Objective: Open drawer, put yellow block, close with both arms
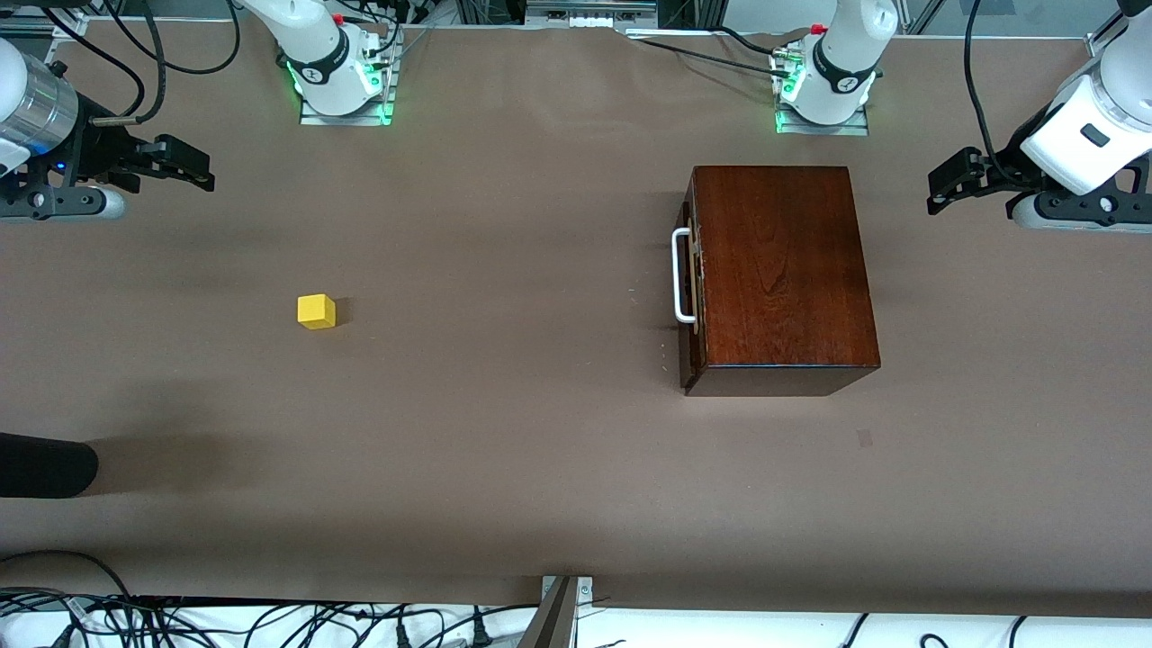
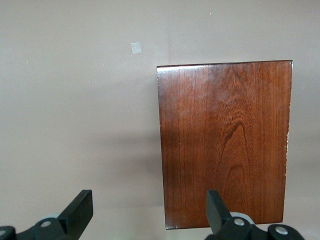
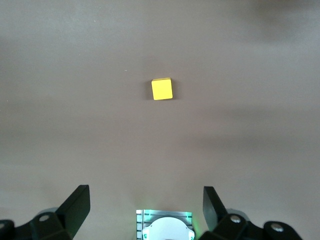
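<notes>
The yellow block [image 1: 316,311] [image 3: 162,89] lies alone on the brown table toward the right arm's end. The dark wooden box [image 1: 783,274] [image 2: 225,145] stands toward the left arm's end. Its drawer is pushed in flush, and the white handle [image 1: 681,274] faces the block. My right gripper [image 1: 193,171] [image 3: 146,197] hangs open and empty over the table at the right arm's end, well away from the block. My left gripper [image 1: 943,184] [image 2: 149,200] hangs open and empty over the table beside the box's closed back edge.
The two arm bases [image 1: 342,81] [image 1: 823,90] stand along the table edge farthest from the front camera. A black object [image 1: 45,465] juts in at the right arm's end, nearer the camera. A small tape mark [image 1: 864,438] sits near the box. Cables run along the front edge.
</notes>
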### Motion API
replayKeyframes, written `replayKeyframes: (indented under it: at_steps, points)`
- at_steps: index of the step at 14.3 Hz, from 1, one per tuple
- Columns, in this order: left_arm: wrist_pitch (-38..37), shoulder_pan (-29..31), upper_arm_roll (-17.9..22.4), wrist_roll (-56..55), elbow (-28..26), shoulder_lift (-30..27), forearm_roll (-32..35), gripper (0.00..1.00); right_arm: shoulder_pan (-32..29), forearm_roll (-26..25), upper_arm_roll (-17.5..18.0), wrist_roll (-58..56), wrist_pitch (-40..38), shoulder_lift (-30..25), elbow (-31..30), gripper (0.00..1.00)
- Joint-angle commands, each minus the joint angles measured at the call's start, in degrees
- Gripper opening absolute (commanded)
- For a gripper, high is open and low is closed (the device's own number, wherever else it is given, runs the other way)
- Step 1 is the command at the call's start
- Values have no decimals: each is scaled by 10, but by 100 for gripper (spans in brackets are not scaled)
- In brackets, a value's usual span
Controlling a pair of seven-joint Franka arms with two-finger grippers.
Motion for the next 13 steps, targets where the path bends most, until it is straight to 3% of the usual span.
replayKeyframes:
  at_steps: [1,5,13]
  points:
    - [1,2,-3,7,-6,-15,-12,100,1,-9,4,9,-17,-4,9,100]
    - [1,2,-1,2,0,-14,-13,100,3,-12,26,33,-18,-3,18,100]
    - [1,2,-2,0,0,-14,-13,100,2,-12,28,35,-16,11,37,100]
